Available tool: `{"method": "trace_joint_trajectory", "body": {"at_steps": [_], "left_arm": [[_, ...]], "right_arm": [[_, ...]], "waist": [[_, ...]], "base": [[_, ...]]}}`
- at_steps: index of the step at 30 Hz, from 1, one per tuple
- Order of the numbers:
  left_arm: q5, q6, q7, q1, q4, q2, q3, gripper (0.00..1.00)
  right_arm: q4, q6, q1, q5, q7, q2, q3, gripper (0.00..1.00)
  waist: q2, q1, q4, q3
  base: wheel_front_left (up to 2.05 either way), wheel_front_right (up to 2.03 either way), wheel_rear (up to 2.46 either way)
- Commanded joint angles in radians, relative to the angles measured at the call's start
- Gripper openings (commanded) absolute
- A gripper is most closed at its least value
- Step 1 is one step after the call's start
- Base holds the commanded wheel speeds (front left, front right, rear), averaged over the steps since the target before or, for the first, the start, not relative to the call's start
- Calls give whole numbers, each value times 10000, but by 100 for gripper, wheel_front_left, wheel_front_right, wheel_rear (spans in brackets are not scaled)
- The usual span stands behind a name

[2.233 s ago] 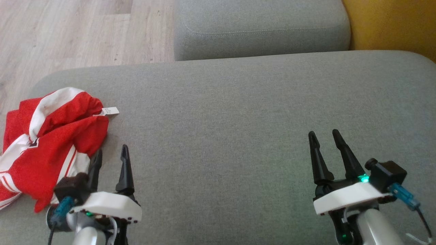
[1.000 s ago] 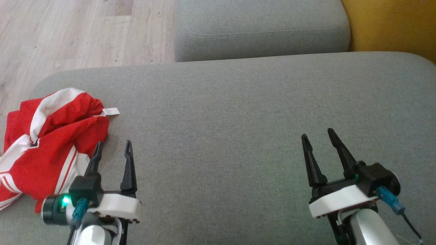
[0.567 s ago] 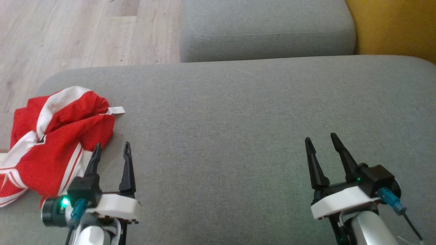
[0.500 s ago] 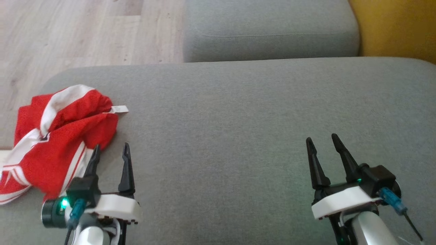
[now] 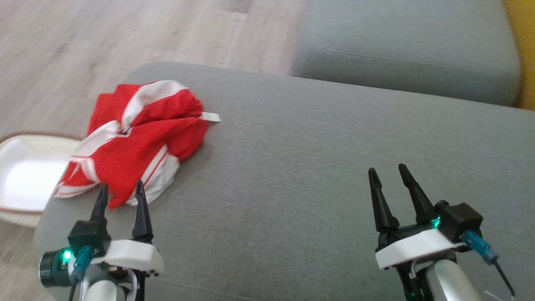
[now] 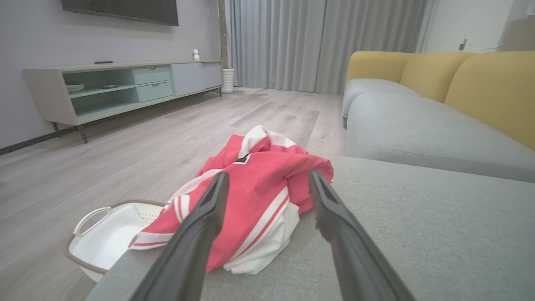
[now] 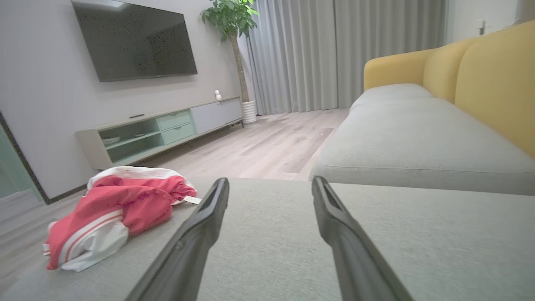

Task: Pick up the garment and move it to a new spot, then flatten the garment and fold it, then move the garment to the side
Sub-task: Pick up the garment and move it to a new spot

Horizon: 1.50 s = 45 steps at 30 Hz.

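Note:
The garment (image 5: 138, 142) is a crumpled red top with white stripes, heaped at the left end of the grey sofa seat (image 5: 317, 167). A white label sticks out on its right side. My left gripper (image 5: 120, 189) is open just short of the garment's near edge, holding nothing. Seen from the left wrist, the garment (image 6: 255, 184) lies straight ahead between the left gripper's (image 6: 269, 177) spread fingers. My right gripper (image 5: 386, 169) stands open and empty over bare seat far to the right. From the right wrist the garment (image 7: 117, 205) lies off to the left of the right gripper (image 7: 271, 182).
A white laundry basket (image 5: 23, 175) sits on the wooden floor beside the seat's left end, below the garment (image 6: 104, 234). Another grey seat cushion (image 5: 409, 46) lies beyond, with yellow backrests (image 7: 493, 79). A TV cabinet (image 6: 121, 88) stands across the room.
The head camera has swung left, so the garment sits nearer mid-picture and the basket has come into view. Both grippers stay open; the left one now points at the garment's near edge.

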Motion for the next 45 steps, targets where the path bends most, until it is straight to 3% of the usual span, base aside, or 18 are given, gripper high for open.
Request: {"method": "trace_joint_trajectory", "body": {"at_steps": [1, 10, 17, 20, 23, 25, 31, 39, 45], "left_arm": [[-24, -25, -122, -426, -320, 56, 354, 100], [-63, -87, -122, -323, -366, 70, 637, 100], [-64, -121, -122, -255, -403, 80, 805, 100], [-184, -269, -122, -340, -516, 68, 840, 100], [-631, -719, -49, -717, -240, 147, 900, 100], [-1029, -1089, 655, -1280, 124, 306, 949, 100], [-1673, -1487, 3544, -3316, 1251, 1208, 1148, 100], [-2895, -1960, 6229, -5126, 3675, 2051, 1110, 100], [-3516, -2071, 7066, -5718, 5282, 2633, 731, 100]], "right_arm": [[-428, 77, -377, 108, -109, 5, 200, 100], [-507, 77, -286, 348, -109, 6, 351, 100], [-508, 77, -387, 289, -109, 6, 628, 100], [-493, 77, -405, 284, -109, 6, 702, 100], [-498, 77, -399, 258, -109, 6, 721, 100], [-518, 77, -394, 193, -109, 6, 676, 100], [-494, 77, -511, 132, -109, 6, 762, 100], [-488, 77, -993, 60, -109, -162, 892, 100], [-546, 77, -1319, 75, -109, -393, 865, 100]], "waist": [[0, 0, 636, 0], [0, 0, 1987, 0], [0, 0, 2211, 78], [0, 0, 2212, 78], [0, 0, 2192, 62], [0, 0, 2140, 89], [0, 0, 1557, 418], [0, 0, 39, 1241], [0, 0, -1048, 1819]], "base": [[0, 0, 0], [0, 0, 0], [0, 0, 0], [0, 0, 0], [0, 0, 0], [0, 0, 0], [0, 0, 0], [0, 0, 0], [0, 0, 0]]}}
